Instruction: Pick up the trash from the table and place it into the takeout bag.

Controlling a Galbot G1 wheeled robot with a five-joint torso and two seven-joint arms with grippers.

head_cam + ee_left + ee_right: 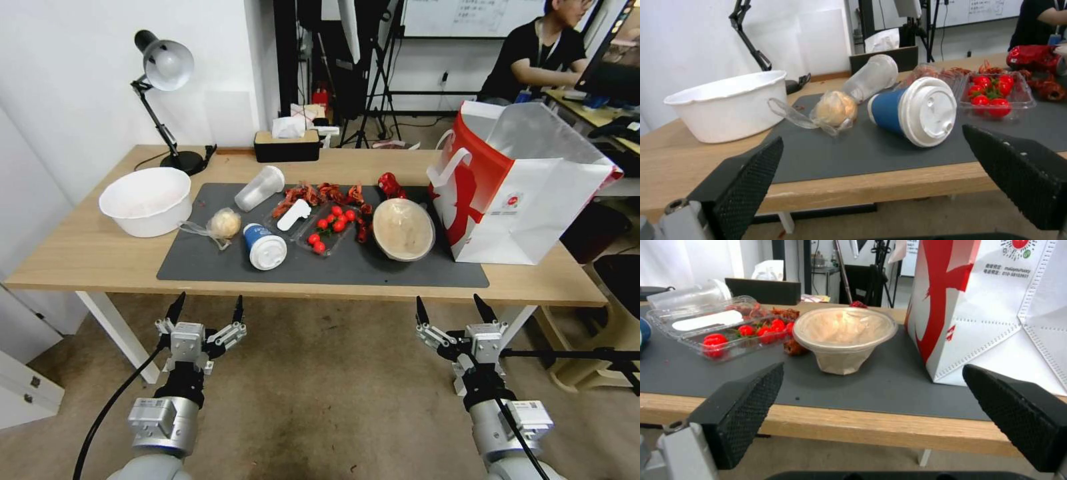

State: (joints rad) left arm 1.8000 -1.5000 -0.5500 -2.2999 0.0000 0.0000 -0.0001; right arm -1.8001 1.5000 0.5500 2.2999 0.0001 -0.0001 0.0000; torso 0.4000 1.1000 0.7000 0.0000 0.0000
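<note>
Table [80,257] w/ trash ahead, left gripper [205,312] & right gripper [451,311] spread, below edge

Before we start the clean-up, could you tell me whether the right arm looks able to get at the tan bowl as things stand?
Probably yes. The right end effector hangs open before the table edge, and the tan bowl stands upright straight ahead with bare mat in front. The takeout bag stands close beside it, leaving little room on that side.

Office: desks [80,253], whiteboard [467,17], monitor [610,60]
</note>
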